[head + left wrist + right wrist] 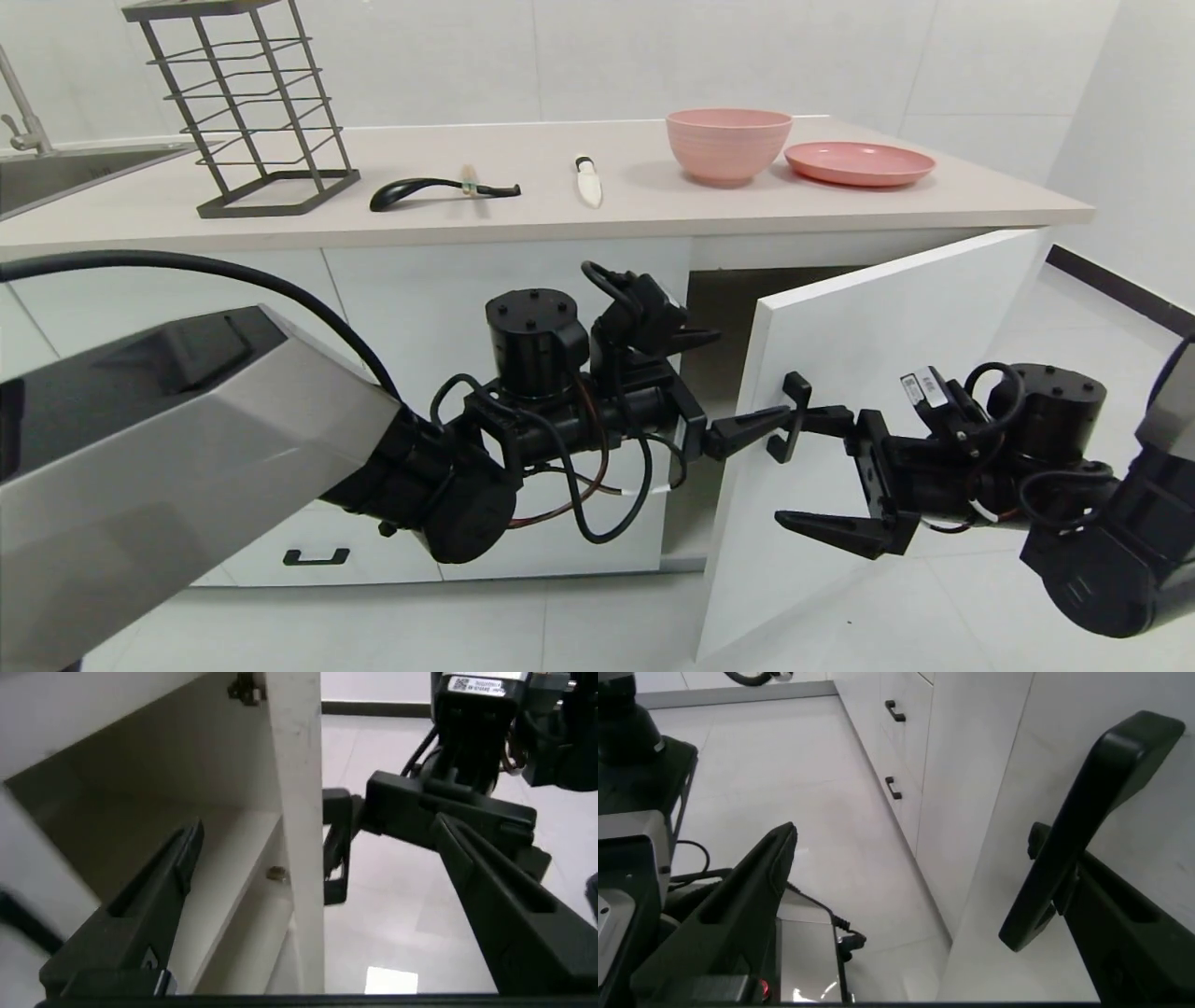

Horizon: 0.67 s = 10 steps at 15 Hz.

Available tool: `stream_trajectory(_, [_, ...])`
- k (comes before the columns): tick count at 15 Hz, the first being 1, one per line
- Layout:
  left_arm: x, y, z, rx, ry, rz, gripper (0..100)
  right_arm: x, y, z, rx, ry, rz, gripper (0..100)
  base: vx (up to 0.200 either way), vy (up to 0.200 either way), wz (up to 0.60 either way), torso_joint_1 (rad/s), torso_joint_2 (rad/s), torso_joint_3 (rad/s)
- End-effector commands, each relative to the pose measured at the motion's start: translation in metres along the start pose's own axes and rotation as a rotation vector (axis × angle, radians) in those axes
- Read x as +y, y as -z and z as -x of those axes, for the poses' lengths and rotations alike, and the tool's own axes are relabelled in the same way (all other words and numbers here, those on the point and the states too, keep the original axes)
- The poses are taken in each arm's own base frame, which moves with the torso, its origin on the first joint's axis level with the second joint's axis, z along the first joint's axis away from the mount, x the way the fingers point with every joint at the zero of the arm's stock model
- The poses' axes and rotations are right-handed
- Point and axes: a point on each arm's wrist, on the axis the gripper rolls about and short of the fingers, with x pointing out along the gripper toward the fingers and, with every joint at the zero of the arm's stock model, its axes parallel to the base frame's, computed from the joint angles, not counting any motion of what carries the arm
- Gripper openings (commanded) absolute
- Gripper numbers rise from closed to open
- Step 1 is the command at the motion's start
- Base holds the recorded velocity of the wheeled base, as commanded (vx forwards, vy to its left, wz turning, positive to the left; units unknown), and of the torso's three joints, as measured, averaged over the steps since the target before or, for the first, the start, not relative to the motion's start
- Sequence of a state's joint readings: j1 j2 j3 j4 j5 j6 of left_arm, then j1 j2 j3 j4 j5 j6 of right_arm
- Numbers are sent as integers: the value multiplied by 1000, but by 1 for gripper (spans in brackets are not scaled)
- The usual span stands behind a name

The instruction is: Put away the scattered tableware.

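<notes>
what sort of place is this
Most likely a kitchen: a sink set into the counter, a pink bowl and pink plate on top, and a white cabinet door swung open below.

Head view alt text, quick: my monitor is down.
Both grippers are open at the edge of a half-open white cabinet door: the left gripper straddles the edge, the right gripper sits at its black handle. On the counter lie a black ladle, a knife, a pink bowl and a pink plate.
</notes>
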<state>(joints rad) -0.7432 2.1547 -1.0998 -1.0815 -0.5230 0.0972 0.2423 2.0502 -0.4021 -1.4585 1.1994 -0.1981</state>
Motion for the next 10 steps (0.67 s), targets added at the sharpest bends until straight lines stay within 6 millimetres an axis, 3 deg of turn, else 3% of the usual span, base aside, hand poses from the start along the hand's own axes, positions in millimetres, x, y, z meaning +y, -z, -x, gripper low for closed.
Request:
stream_trajectory(1, [-6,6,-26,-23,17,-8,100,6,-8,3,-14,-18,34,100,0,0,0,0,0,0])
stream_trajectory(3, [-1,7,-40,-56,-3,-12,100,5,-7,3,-13,-16,34,100,0,0,0,0,0,0])
stream_trajectory(5, [-10,6,-44,-70,25,-12,100,1,-3,3,-10,-11,33,100,0,0,0,0,0,0])
stream_trajectory(7, [-28,1,-51,-96,68,-18,100,-13,12,8,-2,21,18,100,0,0,0,0,0,0])
stream_trajectory(10, [-33,0,-54,-98,78,-17,100,-32,17,15,-7,66,34,100,0,0,0,0,0,0])
